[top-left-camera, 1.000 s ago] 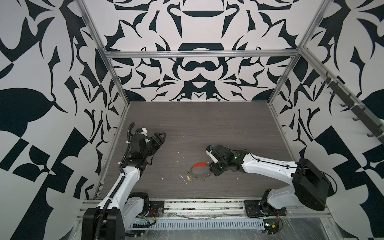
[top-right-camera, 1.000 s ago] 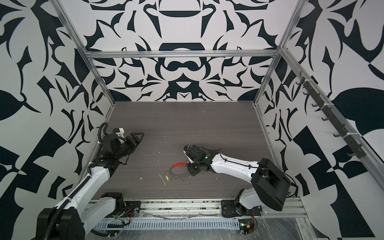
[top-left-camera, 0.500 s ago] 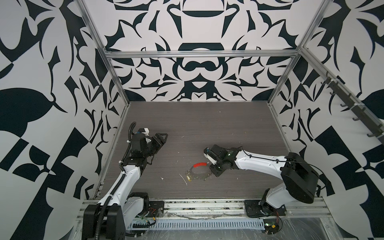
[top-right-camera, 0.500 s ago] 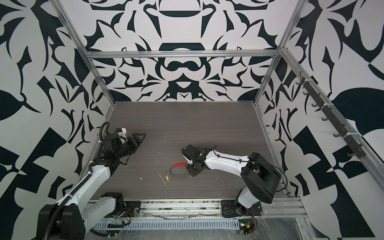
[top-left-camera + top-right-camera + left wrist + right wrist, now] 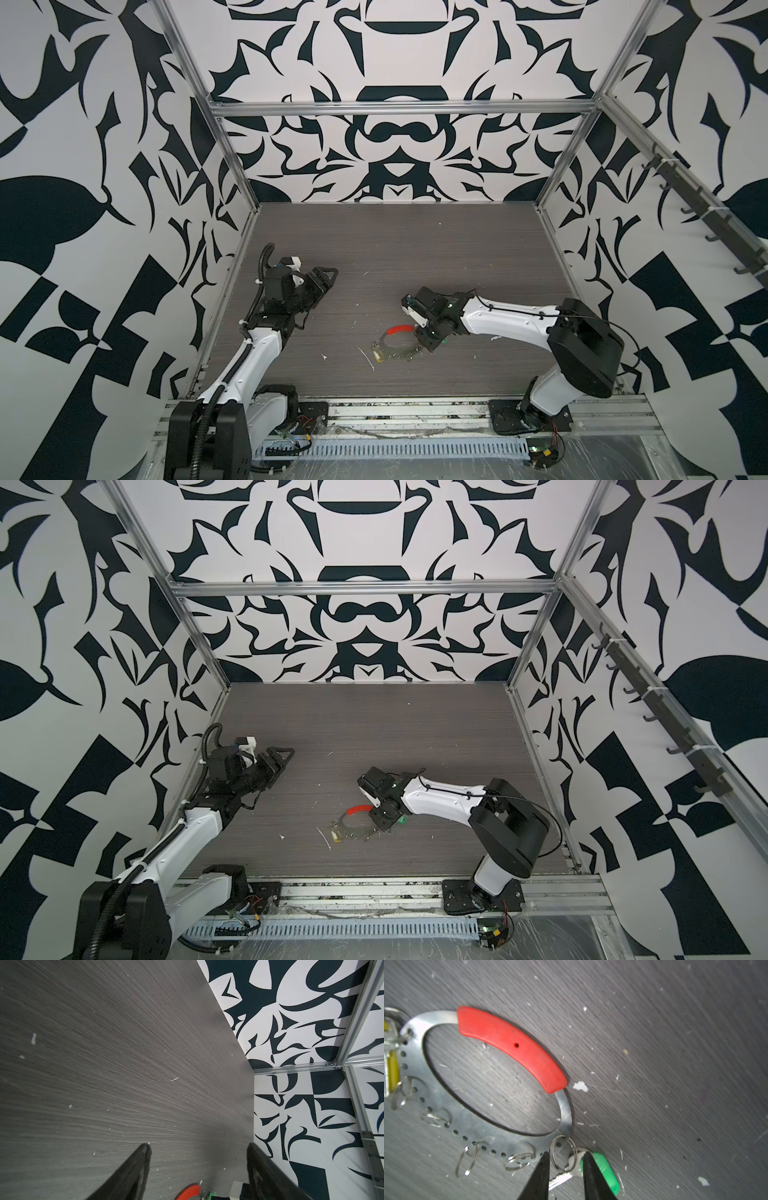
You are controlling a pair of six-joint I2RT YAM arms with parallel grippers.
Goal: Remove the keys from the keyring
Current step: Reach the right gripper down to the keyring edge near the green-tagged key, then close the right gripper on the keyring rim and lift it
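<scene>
Right jaws have narrowed about the small ring carrying the green key.

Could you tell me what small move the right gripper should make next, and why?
Probably close the right gripper on the green key: its open jaws straddle the key's silvery end, where a small ring joins it to the keyring, lying flat on the table. The left gripper is open and well away.
</scene>
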